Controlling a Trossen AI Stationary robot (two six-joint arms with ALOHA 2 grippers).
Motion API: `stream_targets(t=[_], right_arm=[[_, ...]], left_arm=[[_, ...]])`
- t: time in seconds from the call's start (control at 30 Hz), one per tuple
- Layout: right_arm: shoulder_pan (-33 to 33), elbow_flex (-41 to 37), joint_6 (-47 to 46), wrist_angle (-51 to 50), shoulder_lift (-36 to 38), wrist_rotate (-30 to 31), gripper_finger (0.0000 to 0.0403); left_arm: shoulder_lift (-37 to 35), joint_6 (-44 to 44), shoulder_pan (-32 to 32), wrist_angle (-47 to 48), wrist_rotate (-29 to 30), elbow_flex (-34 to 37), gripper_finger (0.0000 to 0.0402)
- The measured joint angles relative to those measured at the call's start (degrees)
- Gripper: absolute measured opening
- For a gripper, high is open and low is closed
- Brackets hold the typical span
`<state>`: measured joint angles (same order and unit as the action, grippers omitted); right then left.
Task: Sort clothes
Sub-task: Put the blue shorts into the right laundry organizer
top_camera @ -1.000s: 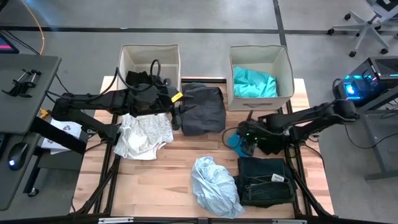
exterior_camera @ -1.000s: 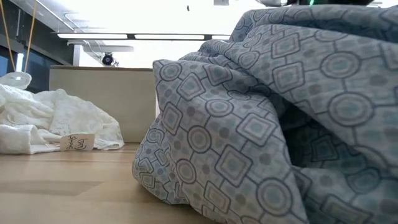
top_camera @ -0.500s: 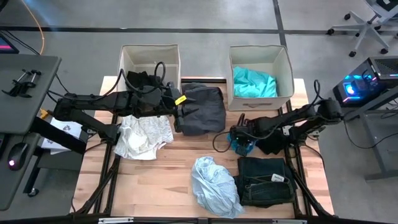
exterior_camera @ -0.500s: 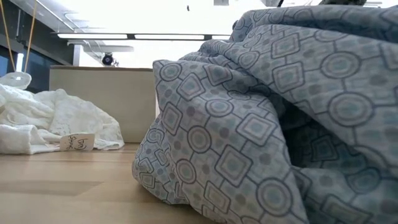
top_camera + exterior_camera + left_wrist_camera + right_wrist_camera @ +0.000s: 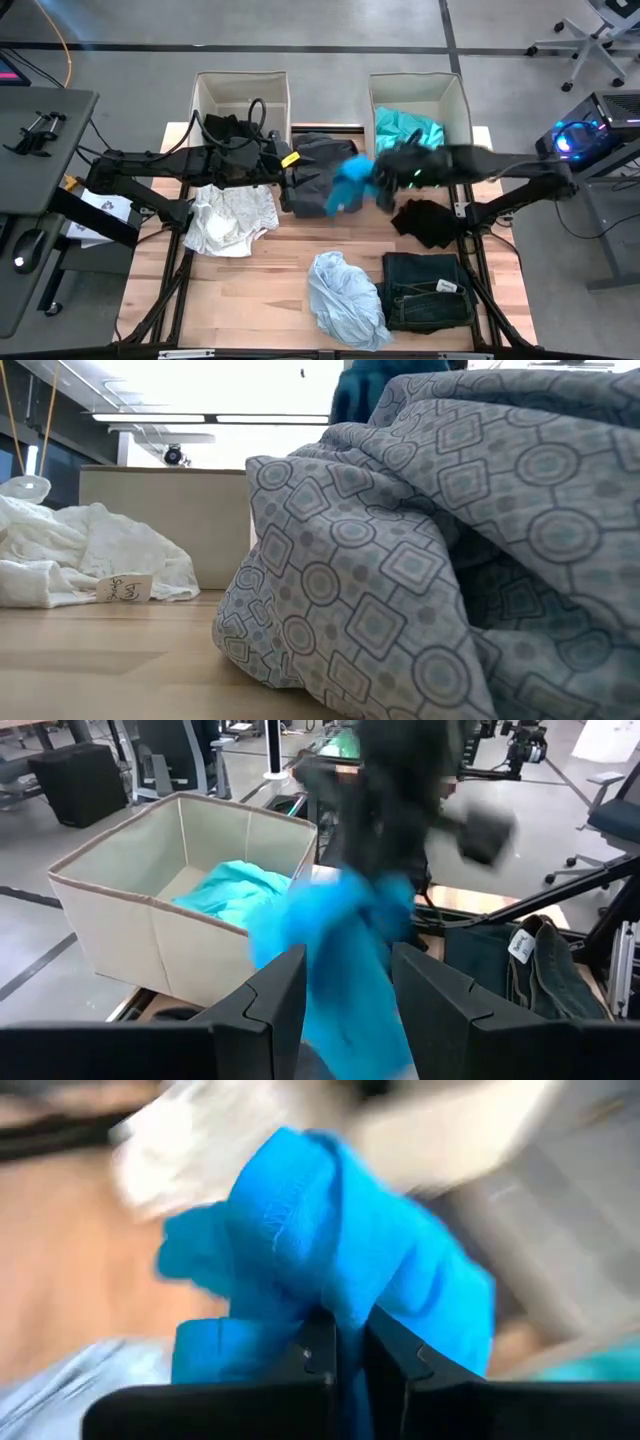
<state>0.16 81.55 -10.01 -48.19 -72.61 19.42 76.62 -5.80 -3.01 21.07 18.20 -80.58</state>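
My right gripper (image 5: 380, 184) is shut on a bright blue garment (image 5: 350, 182), held in the air above the dark grey garment (image 5: 330, 190) at the table's far middle. The blue garment also shows at the top of the low view (image 5: 372, 385). My left gripper (image 5: 288, 178) stands open at the dark grey garment's left edge, its fingers (image 5: 275, 1005) apart with nothing between them. A white garment (image 5: 235, 215), a pale patterned garment (image 5: 345, 295), dark denim (image 5: 425, 290) and a black garment (image 5: 425, 222) lie on the table. My right gripper pinches a bunched fold of the blue garment (image 5: 345, 1305) between its two fingers (image 5: 320, 1355). The garment is lifted clear of the table, and its loose part trails from the fingers toward the table's left (image 5: 340, 195).
Two beige bins stand at the far edge: the left one (image 5: 205, 90) holds a black garment, the right one (image 5: 455, 100) a teal garment (image 5: 405, 130). In the low view the pale patterned garment (image 5: 430, 560) fills most of the picture.
My right gripper has shut on the blue garment where it lay beside the black garment, then swung quickly up and toward the far edge and the left. The blue garment has been lifted clear of the table and now hangs over the dark grey garment.
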Motion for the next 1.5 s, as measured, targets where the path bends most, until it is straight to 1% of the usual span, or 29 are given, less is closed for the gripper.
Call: stream_targets(t=[0.1,0.17,0.23,0.3,0.37,0.43,0.47,0.53,0.6,0.67,0.77,0.9,1.03,1.13,1.27,1.4,1.5], right_arm=[[-2.2,8.8,4.8,-4.9,0.3,11.4,0.0005],[-4.9,12.9,7.5,-7.6,0.5,17.3,0.0005],[-8.9,15.6,10.1,-10.1,0.3,19.8,0.0006],[-14.2,17.0,11.4,-11.7,0.3,19.4,0.0007],[-20.3,17.0,11.3,-13.0,0.3,17.3,0.0007],[-27.1,15.4,10.2,-14.4,0.3,12.8,0.0007],[-30.5,13.9,9.8,-15.0,0.2,9.5,0.0007],[-37.1,9.6,8.7,-14.8,0.1,2.6,0.0008],[-43.0,3.7,8.5,-13.1,0.1,-4.6,0.0008],[-47.8,-3.0,8.4,-10.2,0.0,-10.1,0.0008],[-52.2,-12.5,7.6,-6.1,-1.1,-14.8,0.0008],[-54.1,-23.1,5.5,1.1,-3.4,-15.5,0.0010],[-54.1,-29.6,4.1,8.2,-6.8,-15.6,0.0023],[-54.2,-30.9,2.5,9.4,-10.3,-15.6,0.0049],[-54.2,-28.3,2.4,5.8,-13.0,-18.0,0.0110],[-54.1,-21.2,2.5,-3.2,-12.6,-19.1,0.0172],[-54.1,-13.5,3.7,-12.3,-12.5,-19.2,0.0203]], left_arm=[[0.0,0.4,0.0,0.0,0.0,0.0,0.0133],[0.0,0.4,0.0,0.0,0.0,0.0,0.0133],[0.0,0.4,0.0,0.0,0.0,0.0,0.0133],[0.0,0.3,-0.2,0.0,-0.1,0.0,0.0133],[0.0,0.1,-0.4,0.0,-0.1,0.0,0.0133],[0.0,0.0,-0.7,0.0,-0.1,0.0,0.0133],[0.0,0.0,-0.9,0.0,-0.1,0.0,0.0133],[0.0,-0.1,-1.4,0.1,-0.1,0.0,0.0133],[0.0,-0.1,-1.9,0.1,-0.1,0.0,0.0133],[0.0,-0.1,-2.3,0.1,-0.1,0.0,0.0133],[0.0,-0.6,-2.9,0.1,-0.1,0.0,0.0133],[0.0,-5.0,-3.8,0.3,-0.1,0.0,0.0133],[0.0,-9.9,-5.1,1.3,0.0,0.0,0.0133],[0.0,-12.6,-5.9,2.2,0.1,0.0,0.0133],[0.0,-13.6,-6.6,2.3,1.2,0.0,0.0133],[0.0,-13.7,-6.6,2.3,2.0,0.0,0.0133],[0.0,-15.9,-6.1,2.3,2.1,0.0,0.0133]])
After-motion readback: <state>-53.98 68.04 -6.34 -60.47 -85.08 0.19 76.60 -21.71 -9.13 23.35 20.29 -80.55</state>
